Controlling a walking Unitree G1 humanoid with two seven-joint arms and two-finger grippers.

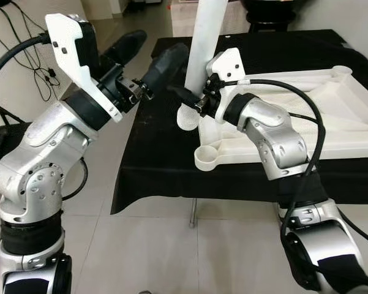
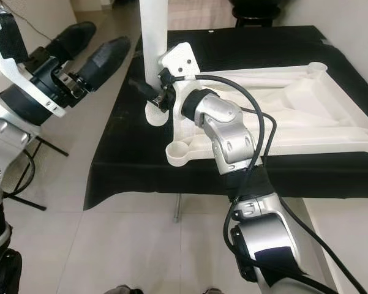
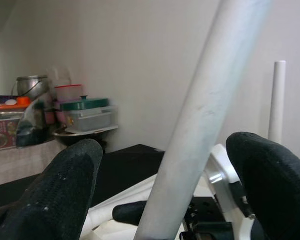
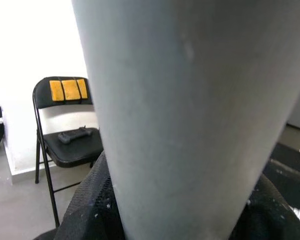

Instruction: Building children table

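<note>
White plastic is our landmark: the upturned tabletop (image 1: 330, 116) lies on the black-draped table (image 1: 153, 159), corner sockets facing up so legs can drop in. Our right gripper (image 1: 187, 95) clamps its jaws on the white leg (image 1: 203, 43), holding it up near the tabletop's near-left socket (image 1: 188, 116). Our left gripper (image 1: 153, 58), jaws spread, waits just beside that leg to steady it.
</note>
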